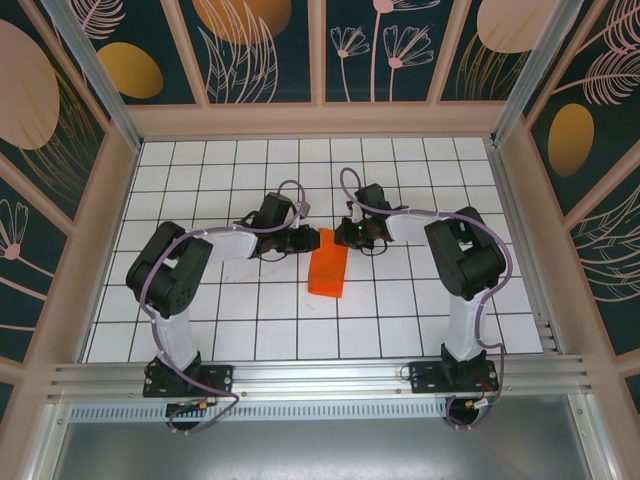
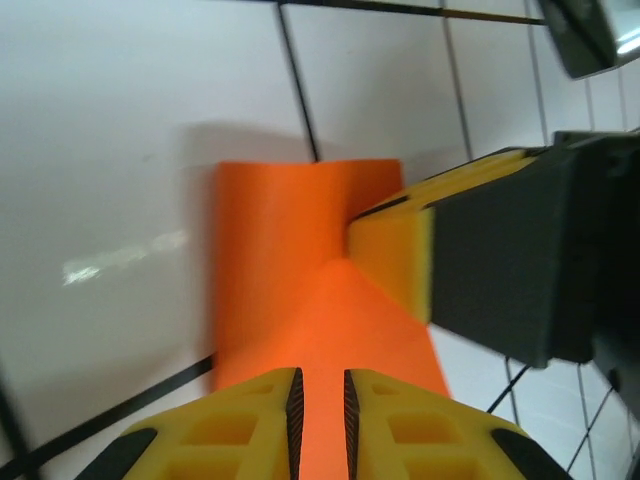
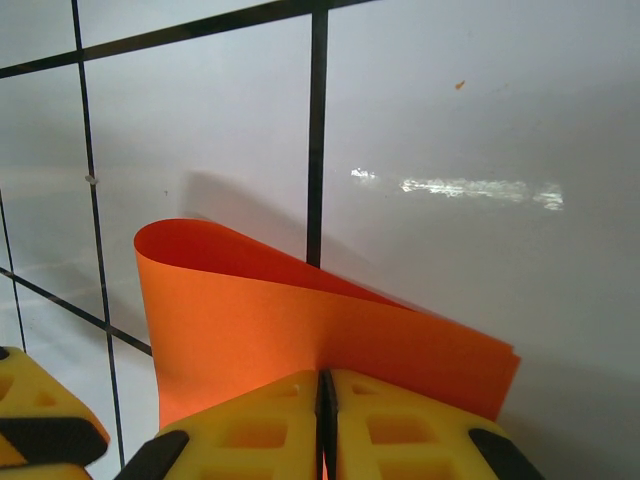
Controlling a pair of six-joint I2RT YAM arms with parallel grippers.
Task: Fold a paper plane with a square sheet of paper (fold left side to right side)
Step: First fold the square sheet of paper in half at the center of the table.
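Mid-fold here: the right fingers [image 3: 400,425] are clamped on the square sheet of paper [image 1: 328,268], its layers doubled over in a soft, uncreased loop just ahead of them. The left fingers [image 2: 250,420] hover over the sheet's opposite side, a slit apart, gripping nothing we can see. We reckon the next move is pressing that loop flat against the surface [image 1: 420,300], edges kept aligned.

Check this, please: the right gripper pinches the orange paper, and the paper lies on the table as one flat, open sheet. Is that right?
Not quite. The right gripper does pinch the orange paper, but the paper is not a flat, open sheet: it is bent over on itself in a rounded fold that is not pressed flat. The right wrist view shows this.
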